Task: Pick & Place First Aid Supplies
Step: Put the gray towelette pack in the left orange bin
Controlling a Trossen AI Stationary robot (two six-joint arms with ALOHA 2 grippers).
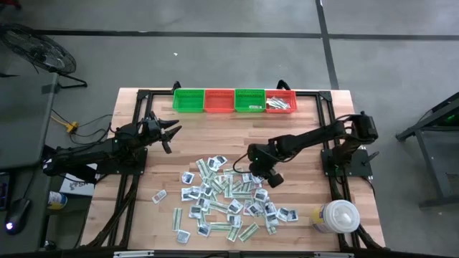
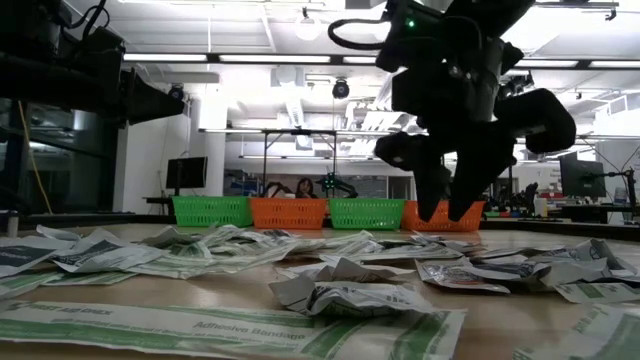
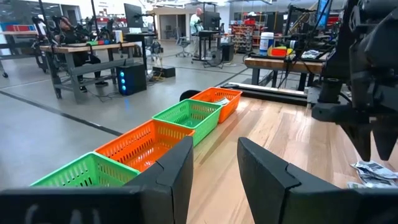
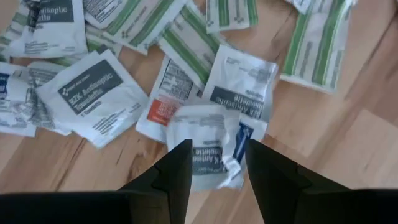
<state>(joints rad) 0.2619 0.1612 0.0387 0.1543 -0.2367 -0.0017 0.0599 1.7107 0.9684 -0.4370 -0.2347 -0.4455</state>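
A: Packets (image 1: pixel 228 197) lie heaped on the table (image 1: pixel 312 165); the right tool (image 4: pixel 216 163) hangs just above a crumpled white one (image 4: pixel 208 144), fingers spread, pinching nothing.

B: So the pick is in hand?

A: Not yet. Next: drop, close, carry to the baskets (image 1: pixel 234 100). The left tool (image 3: pixel 214 163) waits spread near them.

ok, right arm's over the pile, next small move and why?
Probably lower the right pincer straight down and close: its open fingers already straddle a crumpled white packet and sit above it. The left pincer waits near the baskets.
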